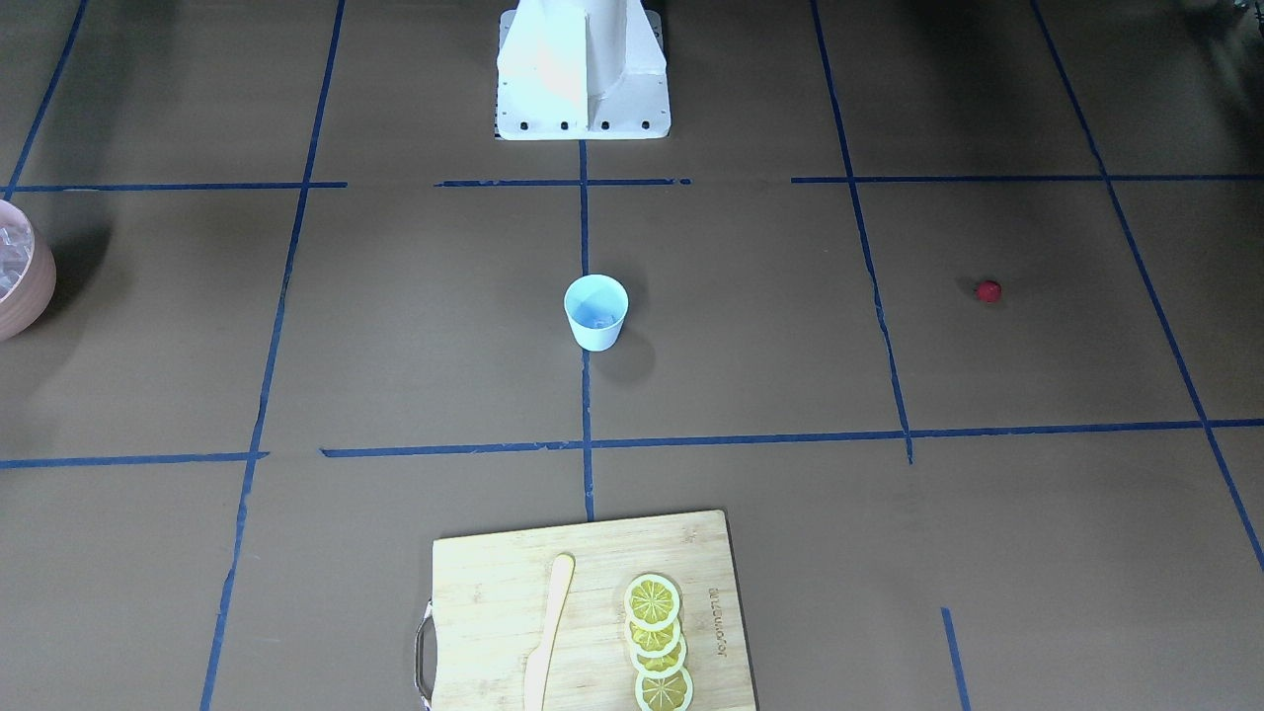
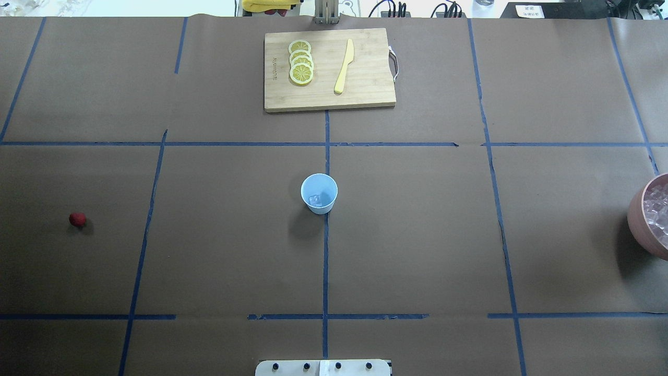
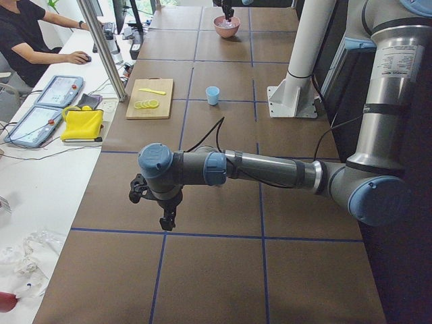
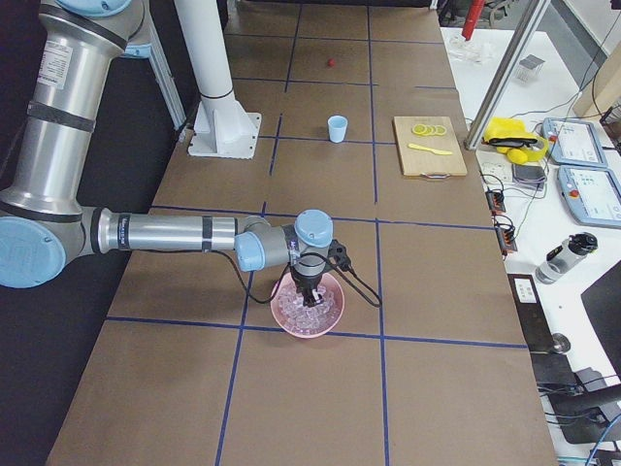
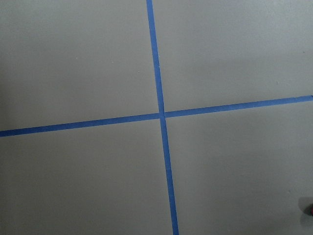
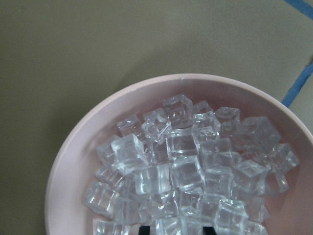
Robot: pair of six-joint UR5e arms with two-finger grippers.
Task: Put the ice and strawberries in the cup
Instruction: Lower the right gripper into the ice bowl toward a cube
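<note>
Right hand [image 4: 309, 297] hovers over ice [image 6: 186, 166], beyond the overhead frame.

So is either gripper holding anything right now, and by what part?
Cannot tell. The right gripper has its tips among the ice in the pink bowl, grip unclear; the left gripper shows only side-on.

My views: overhead from the robot's edge, front from the opposite edge, both sharing the cup [image 2: 319, 193]; side cameras at each desk end; left wrist close over tape cross [image 5: 162, 116], right wrist close over pink bowl [image 6: 68, 166].
</note>
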